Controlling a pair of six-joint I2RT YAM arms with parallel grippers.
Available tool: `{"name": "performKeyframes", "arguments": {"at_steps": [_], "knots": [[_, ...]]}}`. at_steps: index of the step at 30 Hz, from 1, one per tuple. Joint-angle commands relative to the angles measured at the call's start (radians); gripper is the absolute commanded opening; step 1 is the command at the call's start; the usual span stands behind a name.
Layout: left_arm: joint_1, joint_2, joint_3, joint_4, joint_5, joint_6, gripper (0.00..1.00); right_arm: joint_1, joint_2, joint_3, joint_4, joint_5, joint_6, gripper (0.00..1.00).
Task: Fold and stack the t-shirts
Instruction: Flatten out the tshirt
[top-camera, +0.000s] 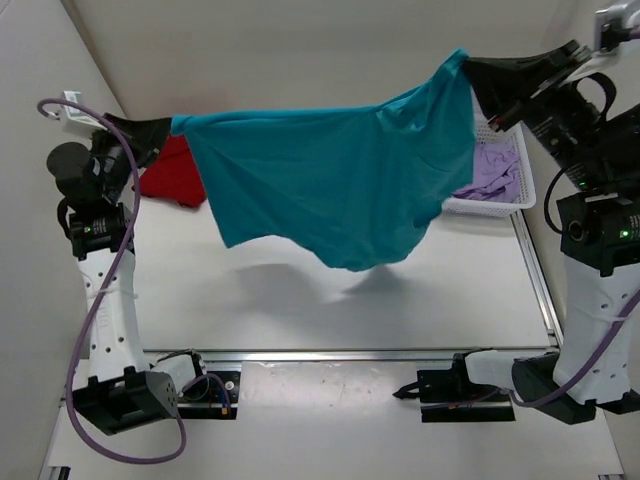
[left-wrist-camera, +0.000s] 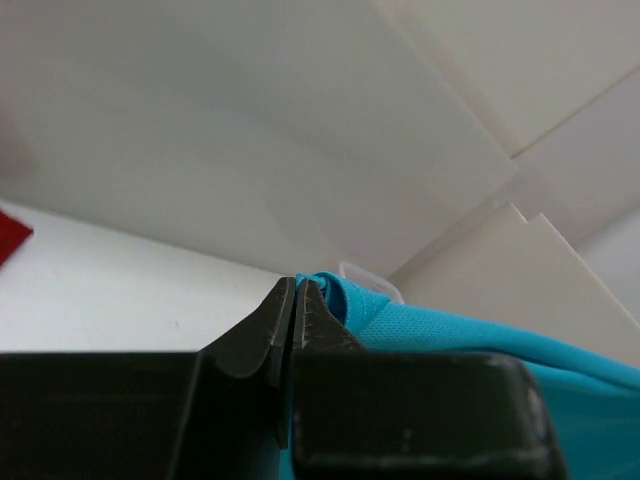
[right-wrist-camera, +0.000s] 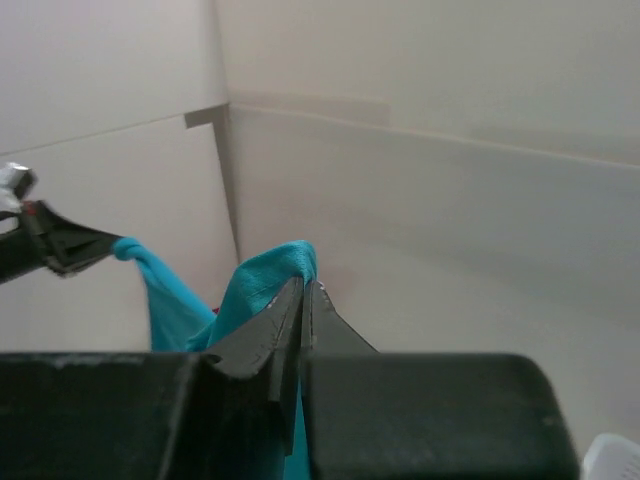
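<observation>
Pinching the teal t-shirt (top-camera: 340, 180) at opposite ends with left gripper (top-camera: 170, 127) and right gripper (top-camera: 470, 66), jaws clamped on fabric; suspending it spread above the table (top-camera: 300, 310), before a red t-shirt (top-camera: 172, 176) and basket (top-camera: 497, 207).

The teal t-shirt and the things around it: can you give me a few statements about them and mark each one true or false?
1. The teal t-shirt hangs in the air, stretched between the two arms. True.
2. The left pincer is open and holds nothing. False: it is shut on one corner of the t-shirt, just as the right pincer is shut on the other corner.
3. A red garment lies on the table near the left arm. True.
4. The white basket at the far right is empty. False: it holds lilac clothing.
</observation>
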Motion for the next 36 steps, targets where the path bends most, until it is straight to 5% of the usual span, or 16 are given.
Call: {"name": "performKeyframes", "arguments": {"at_steps": [1,5,10,14,18,22,24,25,27,32,36], "knots": [[-0.008,-0.022,0.094,-0.087,-0.018,0.063,0.00,-0.134,0.051,0.038,0.066,-0.102,0.087,0.00],[-0.026,-0.047,0.019,-0.100,-0.087,0.111,0.00,-0.226,0.187,-0.016,0.135,-0.190,0.153,0.00],[-0.188,0.020,-0.211,-0.054,-0.258,0.176,0.00,-0.173,0.596,0.156,0.003,-0.187,0.066,0.00],[-0.253,0.181,-0.239,0.009,-0.351,0.194,0.00,-0.168,0.870,0.299,-0.011,-0.148,0.044,0.01],[-0.303,0.491,-0.040,0.024,-0.381,0.188,0.00,-0.182,1.051,0.378,0.047,-0.118,0.084,0.01],[-0.366,0.799,0.377,-0.141,-0.448,0.231,0.00,-0.185,1.070,0.366,0.165,-0.113,0.118,0.12],[-0.367,0.873,0.509,-0.199,-0.434,0.226,0.14,-0.180,1.061,0.366,0.178,-0.118,0.124,0.23],[-0.374,0.892,0.563,-0.227,-0.419,0.225,0.33,-0.186,1.050,0.360,0.179,-0.124,0.128,0.33],[-0.365,0.875,0.530,-0.223,-0.423,0.229,0.93,-0.186,1.033,0.365,0.154,-0.139,0.118,0.45],[-0.340,0.612,0.173,-0.036,-0.388,0.206,0.99,-0.111,0.955,0.377,-0.009,-0.083,0.043,0.49],[-0.339,0.408,-0.137,0.052,-0.373,0.203,0.99,0.040,0.910,0.345,-0.211,0.066,-0.029,0.05]]}}
